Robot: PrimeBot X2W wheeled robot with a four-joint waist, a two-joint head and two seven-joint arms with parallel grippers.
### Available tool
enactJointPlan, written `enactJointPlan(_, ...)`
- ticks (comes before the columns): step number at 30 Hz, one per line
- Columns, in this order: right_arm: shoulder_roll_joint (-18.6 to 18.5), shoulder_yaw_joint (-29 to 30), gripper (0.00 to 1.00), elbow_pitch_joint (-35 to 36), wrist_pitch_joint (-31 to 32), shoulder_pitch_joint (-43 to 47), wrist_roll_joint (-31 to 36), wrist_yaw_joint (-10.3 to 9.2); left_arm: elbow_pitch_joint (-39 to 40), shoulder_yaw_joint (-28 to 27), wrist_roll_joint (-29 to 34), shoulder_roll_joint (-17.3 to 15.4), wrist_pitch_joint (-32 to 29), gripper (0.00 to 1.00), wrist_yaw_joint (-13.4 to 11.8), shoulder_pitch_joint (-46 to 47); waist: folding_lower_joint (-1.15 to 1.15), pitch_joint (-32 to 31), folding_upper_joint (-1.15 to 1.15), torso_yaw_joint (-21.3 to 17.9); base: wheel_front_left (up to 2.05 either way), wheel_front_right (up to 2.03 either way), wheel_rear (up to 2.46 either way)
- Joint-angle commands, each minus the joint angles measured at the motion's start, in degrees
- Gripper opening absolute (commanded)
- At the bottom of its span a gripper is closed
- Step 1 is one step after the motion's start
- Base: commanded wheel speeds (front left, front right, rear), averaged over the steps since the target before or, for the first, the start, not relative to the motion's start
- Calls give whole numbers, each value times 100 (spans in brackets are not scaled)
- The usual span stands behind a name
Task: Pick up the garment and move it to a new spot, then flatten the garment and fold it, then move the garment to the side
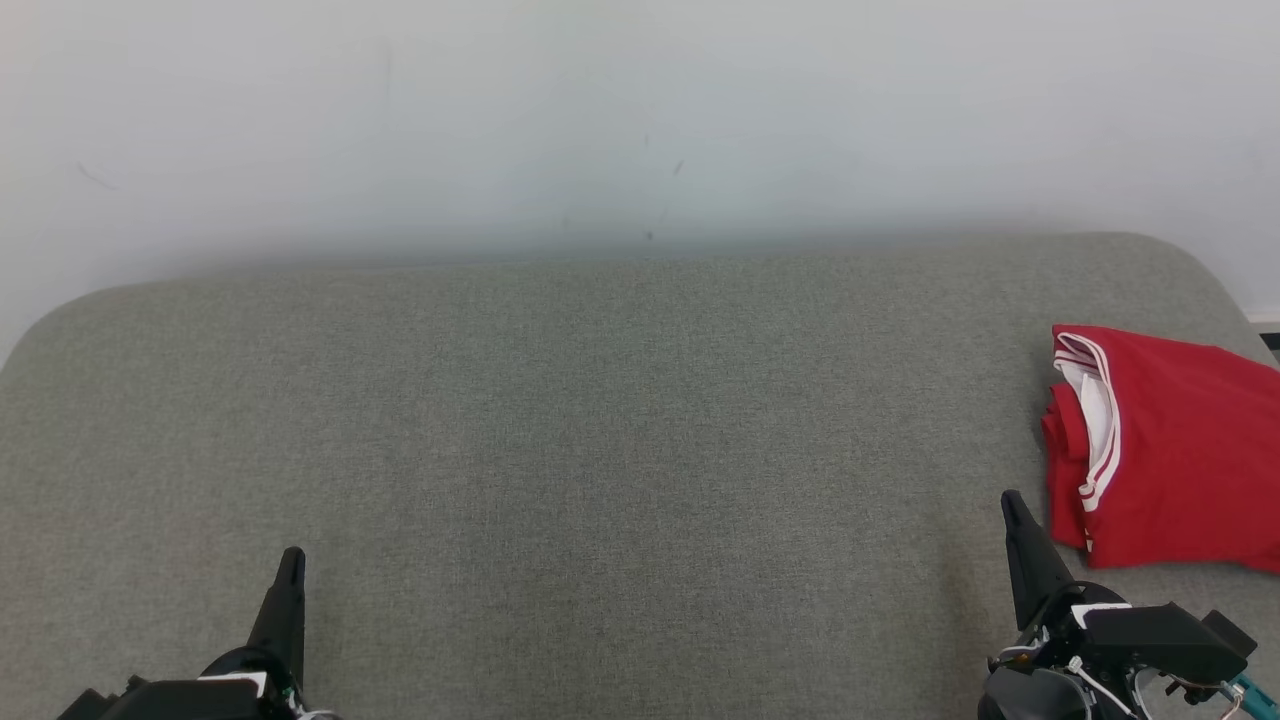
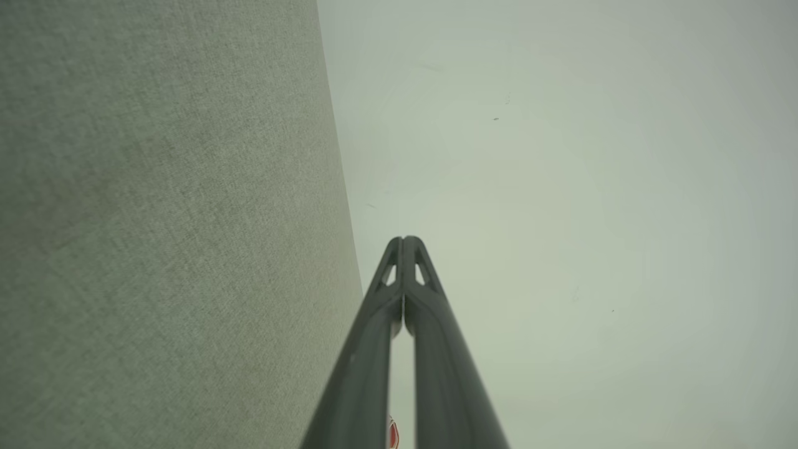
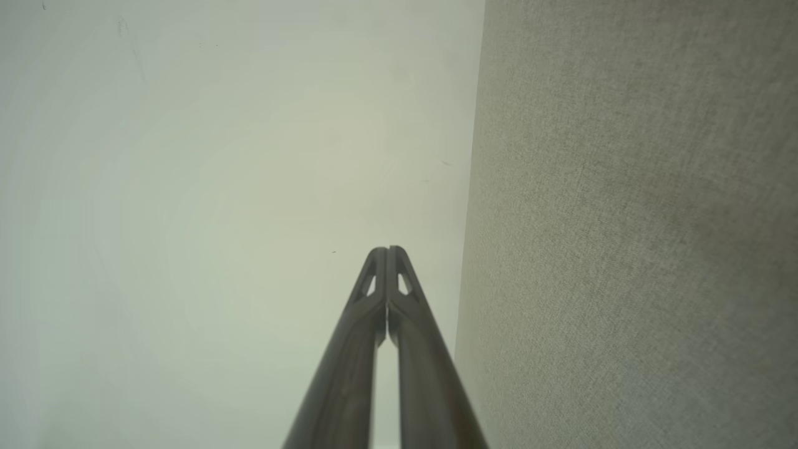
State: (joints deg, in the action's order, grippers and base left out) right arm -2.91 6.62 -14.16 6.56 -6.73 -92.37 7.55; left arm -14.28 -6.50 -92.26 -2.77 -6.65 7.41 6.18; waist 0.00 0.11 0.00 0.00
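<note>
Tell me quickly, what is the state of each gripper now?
Left gripper: closed, holding nothing.
Right gripper: closed, holding nothing.

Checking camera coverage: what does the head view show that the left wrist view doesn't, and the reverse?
Head view: the red garment lying folded at the right edge of the grey surface, with the right hand beside it, not touching.
Left wrist view: the left hand close up, fingertips pressed together with nothing between them, plus a red-and-white speck at the bottom edge, too small to identify.
Both: the left hand, the grey surface, the pale wall.
</note>
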Motion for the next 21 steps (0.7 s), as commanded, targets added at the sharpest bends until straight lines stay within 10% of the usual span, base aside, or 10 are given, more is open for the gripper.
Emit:
enactJointPlan(1,5,0,0,15,20,67,-5,-12,22,-21,-25,-19,-3,0,20,46,0,0,0,0,0,0,0)
enactJointPlan(21,5,0,0,15,20,67,-5,-12,21,-21,-25,-19,-3,0,20,46,0,0,0,0,0,0,0)
